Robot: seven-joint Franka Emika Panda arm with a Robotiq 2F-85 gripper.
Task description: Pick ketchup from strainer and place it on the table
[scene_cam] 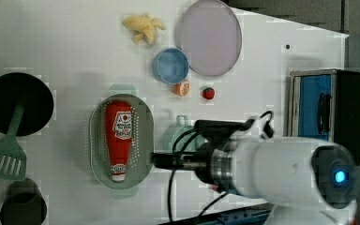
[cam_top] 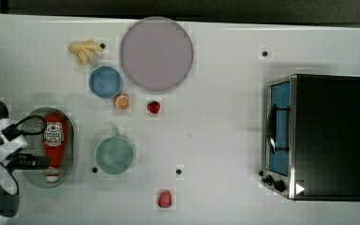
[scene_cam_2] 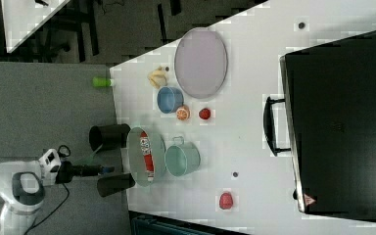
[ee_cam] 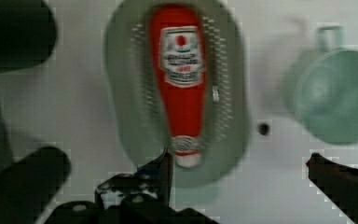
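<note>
The red ketchup (cam_top: 56, 140) bottle lies flat in the pale green strainer (cam_top: 71, 140) on the white table (cam_top: 215, 117), white cap toward the top view's bottom. The left view has the ketchup (scene_cam: 118, 136) in the strainer (scene_cam: 143, 140) too, and the wrist view looks down on the ketchup (ee_cam: 182, 84) and the strainer (ee_cam: 126, 93). My gripper (ee_cam: 240, 172) hovers above the cap end of the strainer, open and empty, one finger (ee_cam: 163, 170) near the cap. In the left view the gripper (scene_cam: 161, 160) sits at the strainer's right rim; in the top view the gripper (cam_top: 33, 161) is over its left side.
A teal mug (cam_top: 115, 154) stands right of the strainer in the top view. Further off are a blue bowl (cam_top: 105, 81), a purple plate (cam_top: 156, 53), an orange half (cam_top: 122, 101), two red fruits (cam_top: 153, 107), a banana (cam_top: 85, 50) and a toaster oven (cam_top: 318, 136). A black container (scene_cam: 14, 103) holds a spatula.
</note>
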